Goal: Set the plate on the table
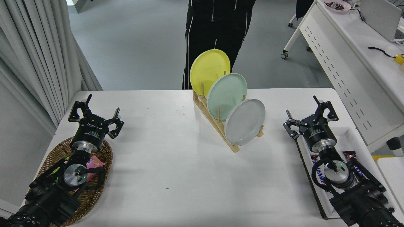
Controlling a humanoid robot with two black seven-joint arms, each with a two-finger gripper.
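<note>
**Grey plate upright in the rack, both grippers spread and holding nothing**

Nearest the camera, the left arm lies at the lower left above a wicker basket that overhangs the table's left edge; the left gripper has its fingers spread apart, nothing between them. At the lower right, the right arm reaches over a white tray holding wrapped chocolate bars, set close along the table's right edge. The right gripper is likewise released, fingers wide and holding nothing, well apart from the rack.

Between the two arms the table shows a broad bare stretch, running from the near edge up to the rack.

Further in, right of centre, a wooden rack runs diagonally toward the far edge. The plate, pale grey-white, stands on edge in the nearest slot, its face toward the right gripper. Behind it stands a mint green plate, then a yellow plate at the rack's far end, near the table's far edge.

Beyond that edge a person in black stands on the grey floor. A white desk lies off to the right.
</note>
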